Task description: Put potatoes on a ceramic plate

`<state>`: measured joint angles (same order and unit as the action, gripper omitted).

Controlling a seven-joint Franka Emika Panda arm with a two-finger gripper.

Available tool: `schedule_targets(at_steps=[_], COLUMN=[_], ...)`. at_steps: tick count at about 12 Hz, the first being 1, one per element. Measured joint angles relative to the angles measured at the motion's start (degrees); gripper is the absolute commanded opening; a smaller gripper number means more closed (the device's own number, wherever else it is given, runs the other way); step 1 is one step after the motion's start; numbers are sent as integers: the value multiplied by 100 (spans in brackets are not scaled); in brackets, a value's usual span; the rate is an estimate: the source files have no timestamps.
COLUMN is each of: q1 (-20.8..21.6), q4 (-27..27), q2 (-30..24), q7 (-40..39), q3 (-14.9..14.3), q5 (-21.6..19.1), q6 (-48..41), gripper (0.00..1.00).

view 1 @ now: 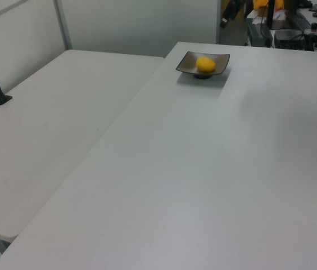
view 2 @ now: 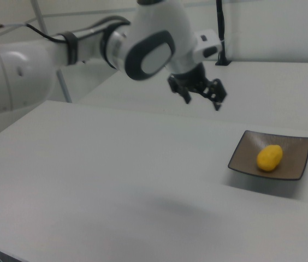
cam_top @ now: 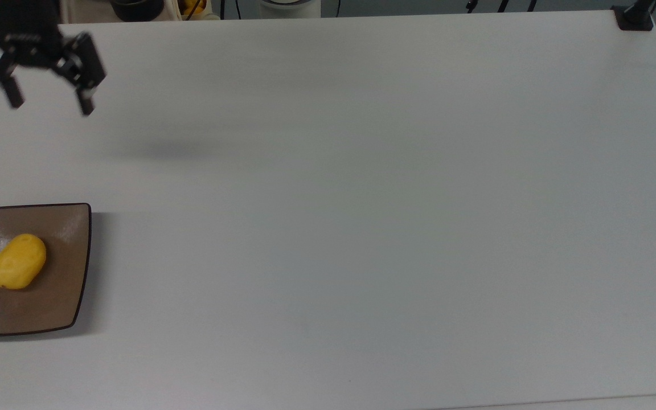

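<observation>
Little risk left, I'd judge: the rounded potato [cam_top: 19,261] could roll toward the ceramic plate [cam_top: 72,296] rim if the table [cam_top: 362,199] gets bumped. Potato is bright yellow, oval, smooth, lying inside the glossy brown square plate at the table's edge on the top view's left. Gripper [cam_top: 49,105] hangs spread wide, empty, well apart near the far corner.

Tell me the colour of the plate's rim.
Thin dark line, near black, around the glossy brown ceramic plate; clearest in the top view.
</observation>
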<state>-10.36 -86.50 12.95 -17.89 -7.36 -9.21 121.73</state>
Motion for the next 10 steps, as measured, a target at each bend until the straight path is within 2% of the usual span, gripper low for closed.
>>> schedule_targets(at_steps=[3, 5, 6, 8, 10], q1=[369, 574, 762, 1131, 1434], q4=[-62, -90, -116, -178, -253], q2=[-780, -1126, -1345, -1575, -1667], q7=[256, 372, 681, 1252, 1874], q3=[7, 8, 10, 26, 165], q5=[0, 0, 0, 71, 173], q6=[-1515, -2230, -2543, -2784, -2918], gripper=[100, 100, 100, 100, 100])
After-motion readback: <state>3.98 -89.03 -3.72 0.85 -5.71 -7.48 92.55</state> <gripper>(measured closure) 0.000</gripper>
